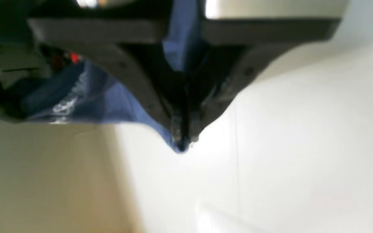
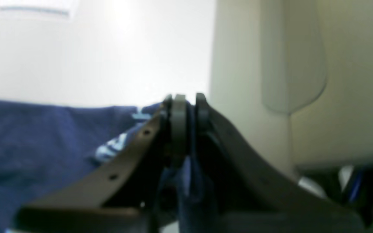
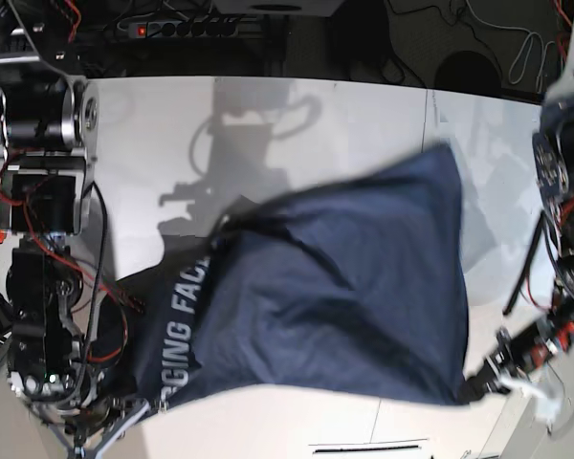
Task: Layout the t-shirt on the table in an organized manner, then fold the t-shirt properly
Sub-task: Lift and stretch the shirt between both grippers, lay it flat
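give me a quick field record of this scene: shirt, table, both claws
shirt: heathered navy-blue cotton t-shirt with white block lettering, bunched and partly folded over, not laid flat
table: smooth white tabletop with a thin dark seam
left claw: shut on a corner of the shirt's fabric, at the shirt's lower corner on the right of the base view
right claw: shut on shirt fabric pinched between its tips
lettering: partly visible, the rest hidden by a fold
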`<control>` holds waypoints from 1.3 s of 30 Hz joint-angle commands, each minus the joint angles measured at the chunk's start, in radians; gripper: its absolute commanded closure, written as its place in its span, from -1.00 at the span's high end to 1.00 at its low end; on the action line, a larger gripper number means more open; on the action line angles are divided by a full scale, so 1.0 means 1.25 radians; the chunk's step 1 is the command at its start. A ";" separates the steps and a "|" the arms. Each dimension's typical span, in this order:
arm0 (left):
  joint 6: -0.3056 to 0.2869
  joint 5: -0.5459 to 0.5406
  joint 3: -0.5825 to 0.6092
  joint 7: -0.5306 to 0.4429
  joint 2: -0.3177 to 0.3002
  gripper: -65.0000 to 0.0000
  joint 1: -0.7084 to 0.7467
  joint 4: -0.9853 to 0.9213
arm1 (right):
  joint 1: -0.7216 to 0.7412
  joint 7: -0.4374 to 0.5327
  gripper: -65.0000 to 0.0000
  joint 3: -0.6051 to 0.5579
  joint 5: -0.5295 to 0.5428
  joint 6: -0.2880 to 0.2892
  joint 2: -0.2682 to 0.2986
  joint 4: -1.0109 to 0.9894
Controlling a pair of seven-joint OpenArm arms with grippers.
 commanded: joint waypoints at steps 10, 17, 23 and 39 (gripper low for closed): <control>-0.015 -0.210 -0.002 0.147 -0.072 -1.00 -0.357 0.013 | 0.306 -0.019 -1.00 0.002 0.005 0.017 0.006 -0.039; -0.015 -0.425 -0.001 0.381 -0.159 -1.00 -0.299 0.013 | 0.194 -0.166 -1.00 0.002 0.159 0.094 0.021 0.110; -0.015 -0.429 -0.001 0.428 -0.178 -1.00 -0.016 0.013 | -0.107 -0.209 -1.00 0.002 0.249 0.141 0.032 0.193; -0.015 -0.429 -0.168 0.414 -0.160 -1.00 0.353 0.013 | -0.448 -0.185 -1.00 0.044 0.260 0.184 0.226 0.199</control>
